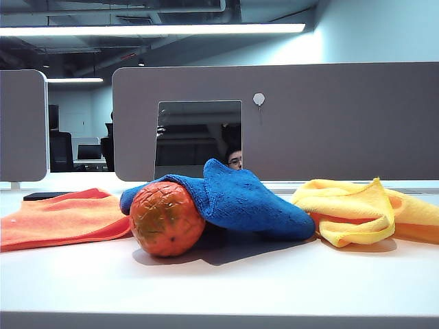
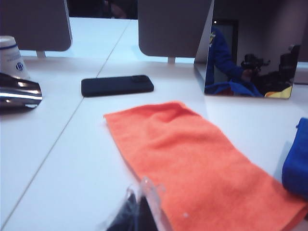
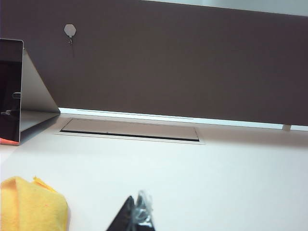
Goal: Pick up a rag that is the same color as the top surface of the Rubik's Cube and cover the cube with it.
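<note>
- Exterior view: the blue rag [image 1: 236,199] lies humped on the table, one edge draped against the orange ball [image 1: 167,218], with the orange cloth [image 1: 62,218] to one side and the yellow cloth [image 1: 353,211] to the other. No cube shows; judging by the hump, it may already sit under the rag, but that cannot be confirmed. Neither arm appears here.
- Left wrist view: the left gripper [image 2: 139,211] shows only its tips, pressed together and holding nothing. The orange cloth [image 2: 192,159] lies just ahead of the jaws; a corner of the rag [image 2: 296,166] sits off to the side, apart from them.
- Right wrist view: the right gripper [image 3: 137,216] shows tips that look closed and empty. The yellow cloth [image 3: 31,204] lies beside the jaws, not touching.
- Judgement: both grippers stand clear of the rag, so the covering looks finished or not begun.
</note>
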You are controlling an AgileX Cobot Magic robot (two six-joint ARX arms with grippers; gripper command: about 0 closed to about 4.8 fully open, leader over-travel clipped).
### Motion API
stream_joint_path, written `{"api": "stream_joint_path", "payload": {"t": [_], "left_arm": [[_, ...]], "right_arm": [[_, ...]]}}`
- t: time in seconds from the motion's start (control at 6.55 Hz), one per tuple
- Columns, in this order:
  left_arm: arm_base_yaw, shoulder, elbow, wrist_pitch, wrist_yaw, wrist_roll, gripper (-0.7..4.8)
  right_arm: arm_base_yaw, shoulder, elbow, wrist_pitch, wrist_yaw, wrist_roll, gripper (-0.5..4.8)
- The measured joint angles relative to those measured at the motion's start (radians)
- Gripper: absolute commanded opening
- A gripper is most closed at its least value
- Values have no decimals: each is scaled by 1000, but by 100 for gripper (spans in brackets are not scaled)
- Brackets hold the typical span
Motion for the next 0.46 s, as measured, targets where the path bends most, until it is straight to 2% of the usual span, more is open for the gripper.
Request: {"api": "stream_joint_path", "payload": {"t": [0.46], "left_arm": [[0,0,0,61,3,1,-6]], "right_arm": [[0,0,0,0,10,11,-5]]}}
